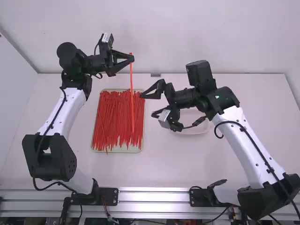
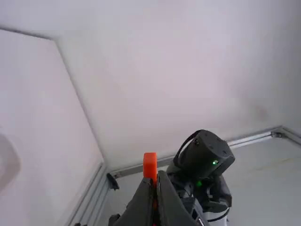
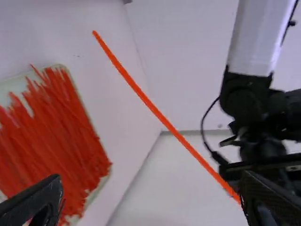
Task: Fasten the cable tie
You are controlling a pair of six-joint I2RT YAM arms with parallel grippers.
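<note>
The left tool point(image 1: 126, 59) pinches the tie point(image 1: 132, 93) just under its head, so the strap hangs over the tray point(image 1: 123, 150). The right tool point(image 1: 149, 104) is spread wide at the tray's right edge. The tie looks light, springy and slick, so I'd grip it near the tail.

Bright, diffuse light is washing everything evenly; only faint shadows are falling beside the tray point(image 1: 136, 150), and both wrist views are looking soft.

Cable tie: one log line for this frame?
left gripper: shut on cable tie, held above tray | right gripper: open, beside tie | fastening: not done
</note>
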